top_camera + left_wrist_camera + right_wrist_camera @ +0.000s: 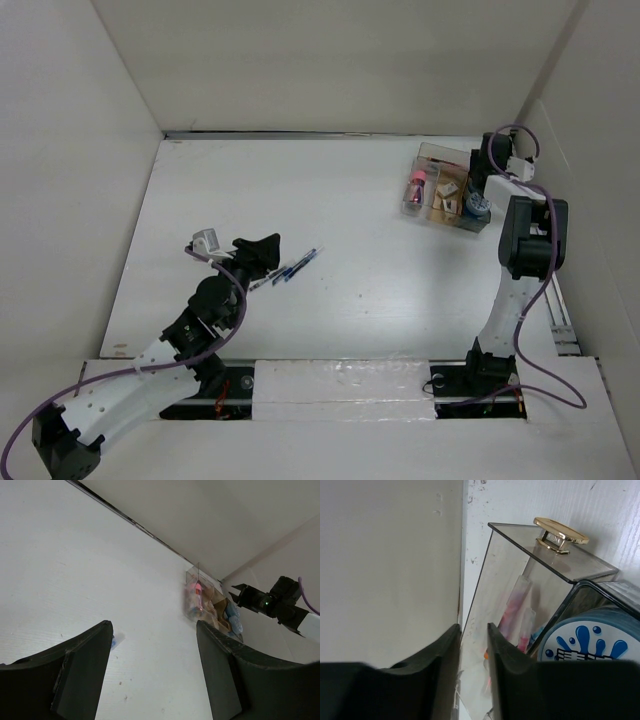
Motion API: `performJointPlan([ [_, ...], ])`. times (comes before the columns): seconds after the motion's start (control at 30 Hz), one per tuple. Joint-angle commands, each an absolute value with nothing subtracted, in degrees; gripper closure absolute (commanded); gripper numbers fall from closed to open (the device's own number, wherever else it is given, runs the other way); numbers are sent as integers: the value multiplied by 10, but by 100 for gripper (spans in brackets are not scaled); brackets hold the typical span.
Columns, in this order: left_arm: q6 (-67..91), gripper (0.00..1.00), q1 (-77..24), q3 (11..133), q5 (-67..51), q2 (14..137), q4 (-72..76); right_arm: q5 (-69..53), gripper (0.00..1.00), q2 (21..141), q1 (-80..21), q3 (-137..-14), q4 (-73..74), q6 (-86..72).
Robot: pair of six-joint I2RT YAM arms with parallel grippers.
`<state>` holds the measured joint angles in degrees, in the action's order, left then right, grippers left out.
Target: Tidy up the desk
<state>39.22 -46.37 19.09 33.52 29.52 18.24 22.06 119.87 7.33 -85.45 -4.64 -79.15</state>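
Top external view: found the desk (330,200) filling the centre, white, matte, rigid, judged too heavy to lift, only to be cleared. Spotted slim pens (297,266) toward 8 o'clock, probably light, best pinched mid-barrel. Left wrist view: saw the left gripper (152,630) spread wide, empty. Right wrist view: saw the right gripper (472,630) barely parted, pinching nothing, beside the glossy clear tray (520,570).

overhead sees desk (330,320); wrists share tray (191,587)

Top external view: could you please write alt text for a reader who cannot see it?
On a white desk, the left claw is beside blue pens; the right claw is at a clear tray in the far right corner.
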Motion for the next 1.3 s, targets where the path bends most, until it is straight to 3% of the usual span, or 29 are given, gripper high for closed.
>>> performJointPlan([
  [0.0,382,36,-462,194,342,294,212,221,60,1201,79,-865,-61,-783],
  [0.07,384,36,-462,198,344,291,204,206,55,1199,79,-867,-67,-773],
  [0.3,382,36,-462,198,344,293,206,180,55,1143,64,-852,-121,-708],
  [0.43,383,36,-462,195,346,287,207,159,72,1093,12,-831,-156,-612],
  [0.47,382,36,-462,193,350,286,207,157,84,1072,-23,-824,-165,-596],
  [0.57,383,36,-462,197,353,281,197,122,98,1043,-93,-779,-210,-541],
  [0.63,383,36,-462,195,356,275,198,97,100,1029,-127,-751,-237,-519],
  [0.8,385,36,-462,196,365,256,185,83,100,1004,-274,-691,-225,-443],
  [1.1,388,36,-462,189,374,231,180,140,100,975,-474,-659,-16,-363],
  [1.13,388,36,-462,187,375,230,183,123,97,976,-482,-648,-2,-362],
  [1.27,389,36,-462,189,368,229,183,41,67,1005,-511,-647,56,-381],
])
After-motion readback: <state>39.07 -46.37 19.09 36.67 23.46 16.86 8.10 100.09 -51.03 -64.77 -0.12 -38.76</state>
